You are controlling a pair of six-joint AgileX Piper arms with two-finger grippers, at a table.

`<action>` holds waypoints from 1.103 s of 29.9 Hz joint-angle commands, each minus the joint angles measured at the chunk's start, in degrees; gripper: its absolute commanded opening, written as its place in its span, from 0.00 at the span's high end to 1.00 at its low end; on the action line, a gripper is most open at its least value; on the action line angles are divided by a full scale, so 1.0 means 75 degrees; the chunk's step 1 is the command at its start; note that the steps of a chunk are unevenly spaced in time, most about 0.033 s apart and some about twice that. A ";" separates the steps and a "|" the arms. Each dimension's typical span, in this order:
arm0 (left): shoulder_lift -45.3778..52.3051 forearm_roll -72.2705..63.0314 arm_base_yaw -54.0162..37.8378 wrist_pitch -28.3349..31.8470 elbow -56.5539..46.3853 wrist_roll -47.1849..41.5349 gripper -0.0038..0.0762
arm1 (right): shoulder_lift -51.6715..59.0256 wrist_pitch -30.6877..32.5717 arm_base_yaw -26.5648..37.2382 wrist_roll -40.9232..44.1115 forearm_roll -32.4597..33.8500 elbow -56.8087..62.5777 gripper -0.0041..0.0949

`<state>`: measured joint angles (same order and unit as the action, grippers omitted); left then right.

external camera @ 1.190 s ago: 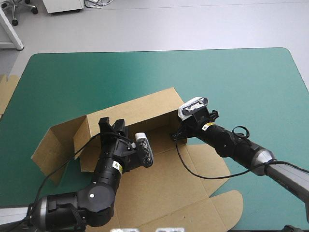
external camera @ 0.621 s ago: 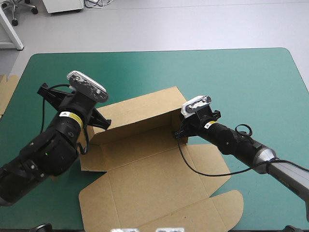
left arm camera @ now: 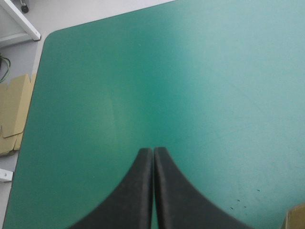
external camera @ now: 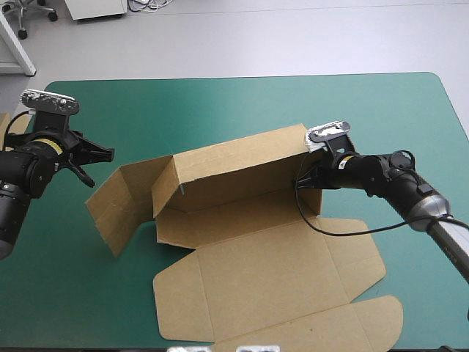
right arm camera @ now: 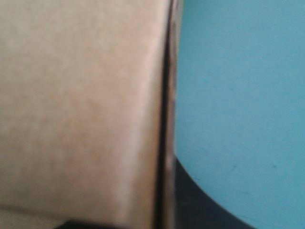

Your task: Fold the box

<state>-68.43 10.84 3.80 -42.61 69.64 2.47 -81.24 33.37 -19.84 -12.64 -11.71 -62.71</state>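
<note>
The box [external camera: 249,235] lay at the middle of the table, its long back wall standing and its lid flat, reaching almost to the near edge. The right gripper [external camera: 311,174] was clamped on the right end of that wall, the board's edge pinched between the black fingers [right arm camera: 195,205]. The left gripper [left arm camera: 153,151], fingers pressed together on nothing, hung over bare teal-green cover [external camera: 220,103] near the left edge, well apart from the box's splayed left end flap [external camera: 117,205]. Broad cover lay open between the back wall and the far edge, and along the right edge. A spare piece of brown board [left arm camera: 16,112] showed past the left edge. Earlier the left gripper had been at the box's left end; it had since drawn away to the left, and the box had shifted toward the right edge, the right gripper keeping its hold.
</note>
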 commanded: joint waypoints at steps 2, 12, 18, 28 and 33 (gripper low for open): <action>-0.0201 -0.0190 -0.0132 0.0551 0.0233 0.0198 0.96 | 0.0316 0.0754 0.0049 0.0751 0.0530 -0.1277 0.96; -0.0745 -0.1135 -0.0695 0.0997 0.0190 0.0483 0.96 | -0.1386 0.4012 0.0049 0.1087 0.0703 -0.4264 0.96; -0.0745 -0.1752 -0.1160 0.1208 0.0190 0.0953 0.96 | -0.2311 0.4474 0.0049 0.1034 0.0543 -0.4685 0.96; -0.0745 -0.3263 -0.2190 0.1543 0.0190 0.1791 0.96 | -0.2832 0.4446 0.0139 0.1019 0.0491 -0.4685 0.97; -0.0761 -0.4143 -0.2332 0.1389 0.0190 0.2494 0.96 | -0.3128 0.4252 0.0539 0.0697 -0.0102 -0.4685 0.98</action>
<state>-75.69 -16.45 -13.43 -35.23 69.50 19.21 -104.89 65.08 -17.50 -5.86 -9.90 -97.29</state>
